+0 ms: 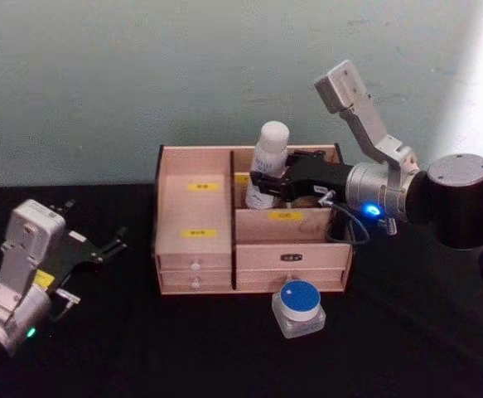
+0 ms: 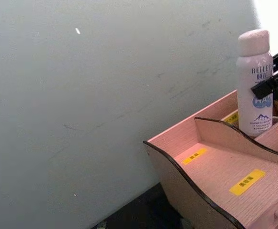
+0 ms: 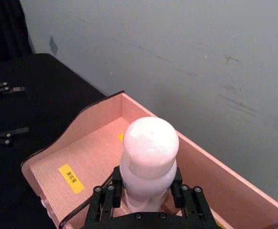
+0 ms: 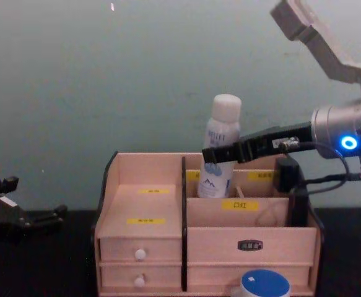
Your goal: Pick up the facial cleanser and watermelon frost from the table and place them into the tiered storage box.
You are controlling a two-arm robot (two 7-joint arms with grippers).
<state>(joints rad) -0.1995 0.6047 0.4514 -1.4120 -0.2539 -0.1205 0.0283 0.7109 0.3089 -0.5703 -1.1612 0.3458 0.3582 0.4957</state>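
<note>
on the black desk (image 1: 407, 332), the tiered storage box (image 1: 183, 211) stands against the wall. the right gripper (image 1: 268, 184) reaches in from 3 o'clock, fingers clamped on the facial cleanser (image 1: 271, 153), upright in the rear compartment of the box's right half; whether its base rests there is hidden. the left gripper (image 1: 97, 220) lies idle at the box's 9 o'clock, fingers apart. the watermelon frost (image 1: 298, 307), a squat blue-lidded jar, sits on the desk at 6 o'clock, just before the drawers. the bottle looks stiff, smooth and light, apt to slip, best held under the cap; the jar seems hard, best pinched across its sides. the right wrist view shows fingers flanking the bottle; the left wrist view shows its printed label.
</note>
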